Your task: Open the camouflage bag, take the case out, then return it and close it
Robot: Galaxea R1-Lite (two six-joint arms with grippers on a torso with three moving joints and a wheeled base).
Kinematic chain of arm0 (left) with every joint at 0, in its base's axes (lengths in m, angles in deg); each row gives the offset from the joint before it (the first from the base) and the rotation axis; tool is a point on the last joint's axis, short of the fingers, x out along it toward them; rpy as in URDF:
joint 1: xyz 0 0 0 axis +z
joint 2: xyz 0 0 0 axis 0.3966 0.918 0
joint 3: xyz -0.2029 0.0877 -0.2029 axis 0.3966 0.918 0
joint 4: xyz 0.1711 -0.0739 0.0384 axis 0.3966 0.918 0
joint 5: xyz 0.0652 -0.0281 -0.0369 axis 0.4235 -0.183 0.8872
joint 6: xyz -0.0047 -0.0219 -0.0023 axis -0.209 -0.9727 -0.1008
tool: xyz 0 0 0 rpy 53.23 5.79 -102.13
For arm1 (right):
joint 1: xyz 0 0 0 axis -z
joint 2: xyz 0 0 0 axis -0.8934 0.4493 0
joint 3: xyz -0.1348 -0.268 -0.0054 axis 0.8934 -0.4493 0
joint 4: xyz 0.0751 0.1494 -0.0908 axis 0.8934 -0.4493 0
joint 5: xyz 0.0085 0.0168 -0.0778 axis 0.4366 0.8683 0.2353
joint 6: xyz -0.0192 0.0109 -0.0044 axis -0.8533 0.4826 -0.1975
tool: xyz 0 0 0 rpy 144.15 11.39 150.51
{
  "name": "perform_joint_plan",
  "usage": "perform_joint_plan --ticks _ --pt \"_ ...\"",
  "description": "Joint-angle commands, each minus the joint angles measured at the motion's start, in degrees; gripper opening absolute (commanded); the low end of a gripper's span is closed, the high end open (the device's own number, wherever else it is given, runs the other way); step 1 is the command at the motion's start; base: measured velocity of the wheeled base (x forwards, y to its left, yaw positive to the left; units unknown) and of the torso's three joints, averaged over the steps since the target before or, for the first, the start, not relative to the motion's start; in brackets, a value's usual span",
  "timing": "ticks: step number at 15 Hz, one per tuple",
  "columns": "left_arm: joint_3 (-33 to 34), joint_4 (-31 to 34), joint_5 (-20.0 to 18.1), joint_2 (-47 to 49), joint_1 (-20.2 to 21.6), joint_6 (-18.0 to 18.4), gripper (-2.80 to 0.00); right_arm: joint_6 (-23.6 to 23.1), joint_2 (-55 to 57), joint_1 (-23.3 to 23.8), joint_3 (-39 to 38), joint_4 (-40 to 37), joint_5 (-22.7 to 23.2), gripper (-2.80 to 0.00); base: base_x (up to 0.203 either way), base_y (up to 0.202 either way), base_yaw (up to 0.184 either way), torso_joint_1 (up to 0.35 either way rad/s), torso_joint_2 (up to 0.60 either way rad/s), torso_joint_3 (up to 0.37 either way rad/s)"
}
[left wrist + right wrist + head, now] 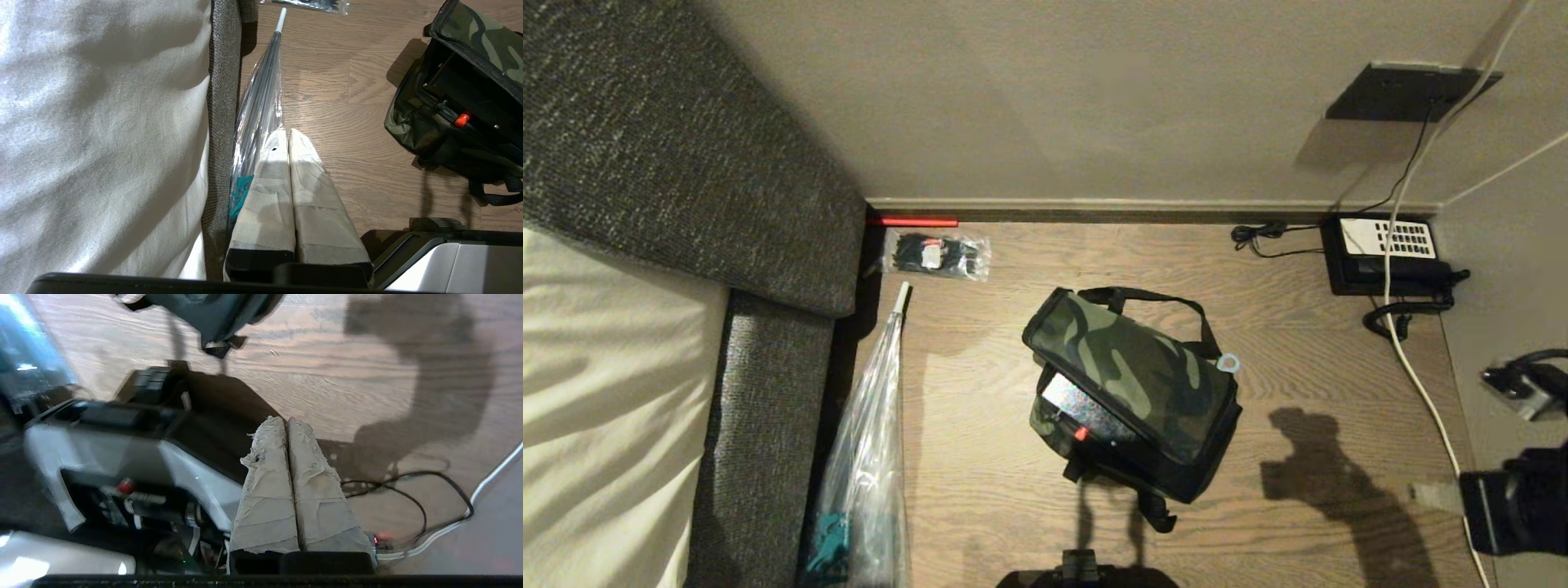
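— Camouflage bag (1143, 376): on the wood floor (980, 490), lid ajar, case (1086, 411) inside?
— Yes. Right gripper (287, 424) pressed together, empty, well apart; left gripper (287, 134) closed beside the bed (102, 134).

The right pincer (288, 426) has its two tape-wrapped fingers (269, 490) pressed flat together along their whole length, with nothing between them. The tape on them is frayed and torn at the tips. In the head view the right arm shows only at the right edge of the picture as a dark, bulky wrist with a pale finger pointing inward, held above the floor.

The left pincer (288, 134) is likewise closed, its pale tape-wrapped fingers (314, 192) meeting tip to tip and holding nothing. It points downward and is held well up.
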Motion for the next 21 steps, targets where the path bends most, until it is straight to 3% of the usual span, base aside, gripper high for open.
perform_joint_plan --ticks 1,5,7,9,11,21 --pt "0.18 0.02 0.07 -0.11 0.05 -0.08 -2.80 -2.06 -23.33 1.30 -4.83 -3.56 -0.06 -2.80 0.000 0.000 0.000 0.000 0.00 0.000" --pt "0.18 0.02 0.11 -0.11 0.05 -0.08 -2.80 -9.13 -50.81 4.71 -16.35 -7.32 -4.26 -2.80 0.000 0.000 0.000 0.000 0.00 0.000" --pt "0.11 0.02 0.04 -0.11 -0.04 0.00 -2.80 -9.73 -56.46 5.45 -26.43 0.80 -5.53 -2.80 0.000 0.000 0.000 0.000 0.00 0.000" --pt "0.09 0.02 0.11 -0.11 0.05 -0.08 -2.80 -9.55 -63.10 5.72 -28.80 3.22 -5.90 -2.80 0.000 0.000 0.000 0.000 0.00 0.000" --pt "0.09 0.02 0.02 -0.11 0.05 -0.06 -2.80 -5.48 -63.50 5.89 -29.17 5.76 -7.23 -2.80 0.000 0.000 0.000 0.000 0.00 0.000" --pt "0.08 0.45 0.02 -0.03 0.05 0.26 -2.80 -4.94 -63.49 5.89 -29.18 6.06 -7.24 -2.80 0.000 0.000 0.000 0.000 0.00 0.000"
